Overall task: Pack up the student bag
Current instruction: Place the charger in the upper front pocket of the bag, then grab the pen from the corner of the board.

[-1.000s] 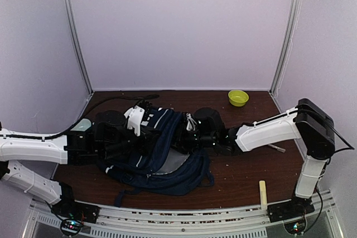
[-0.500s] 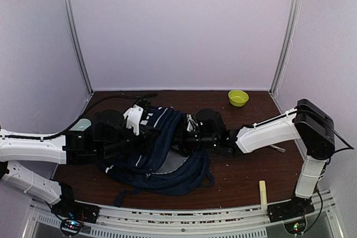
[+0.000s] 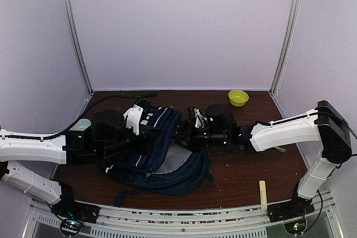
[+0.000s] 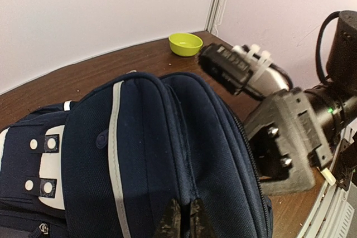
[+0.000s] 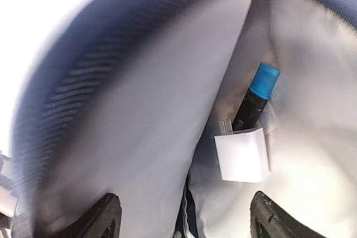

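The navy-blue student bag (image 3: pixel 162 154) lies in the middle of the table, its mouth facing right. My left gripper (image 4: pixel 181 220) is shut on a fold of the bag's top fabric (image 4: pixel 167 137) and holds it up. My right gripper (image 5: pixel 184 215) is open and empty, its fingertips (image 5: pixel 106 215) wide apart at the bag's mouth. Inside, against the grey lining (image 5: pixel 139 110), lie a white plug adapter (image 5: pixel 242 154) and a dark marker with a blue cap (image 5: pixel 256 96).
A lime-green bowl (image 3: pixel 238 97) stands at the back right, also in the left wrist view (image 4: pixel 186 43). A pale stick (image 3: pixel 262 192) lies near the front right edge. A small pen-like item (image 3: pixel 277 149) lies under the right arm. A black cable (image 3: pixel 120 100) runs at back left.
My right gripper has drawn back to the right, out of the bag's mouth. The left gripper keeps its hold on the bag's top, barely moved.
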Robot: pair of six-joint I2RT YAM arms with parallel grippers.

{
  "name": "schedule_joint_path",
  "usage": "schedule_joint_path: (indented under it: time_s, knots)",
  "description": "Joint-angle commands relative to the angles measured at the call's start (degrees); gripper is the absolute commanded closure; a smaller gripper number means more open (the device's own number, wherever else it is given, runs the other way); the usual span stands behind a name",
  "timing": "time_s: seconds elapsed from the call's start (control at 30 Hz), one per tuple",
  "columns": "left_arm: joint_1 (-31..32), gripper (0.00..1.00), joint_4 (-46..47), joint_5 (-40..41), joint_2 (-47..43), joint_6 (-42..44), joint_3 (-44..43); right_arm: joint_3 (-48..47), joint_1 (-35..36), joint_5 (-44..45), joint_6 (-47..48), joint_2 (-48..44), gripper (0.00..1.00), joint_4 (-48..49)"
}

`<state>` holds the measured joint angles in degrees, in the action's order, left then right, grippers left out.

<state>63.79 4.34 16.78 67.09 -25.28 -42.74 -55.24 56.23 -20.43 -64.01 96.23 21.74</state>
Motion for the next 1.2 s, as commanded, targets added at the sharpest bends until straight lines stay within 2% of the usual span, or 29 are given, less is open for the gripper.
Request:
schedule_joint_path:
  time_s: [0.0,0.13,0.33,0.37,0.4,0.87,1.17]
  knots:
    - [0.37,1.00,5.02,-1.02,-0.82,-0.34,-0.14,2.22,0.22,6.79,9.88,-8.56,0.19,-5.19]
    - [0.37,1.00,5.19,-0.98,-0.47,-0.30,-0.32,1.93,0.28,10.72,14.91,-13.29,0.16,-14.99]
    - [0.37,1.00,5.65,-1.02,-0.07,-0.56,-0.07,2.46,-0.83,17.23,16.77,-18.47,0.08,-26.45]
    - [0.37,1.00,5.63,-1.05,-0.04,-0.56,-0.06,2.47,-0.96,18.09,17.17,-19.25,0.01,-27.92]
    - [0.37,1.00,5.58,-1.08,0.04,-0.52,-0.14,2.35,-0.98,19.14,17.67,-19.95,0.00,-29.74]
    - [0.37,1.00,6.86,-1.87,2.12,-0.69,-0.88,3.75,-0.96,31.54,18.68,-31.74,0.03,-59.39]
    - [0.34,1.00,6.88,-3.05,3.72,-0.82,-2.06,11.15,-0.87,33.20,14.85,-41.01,0.03,-66.56]
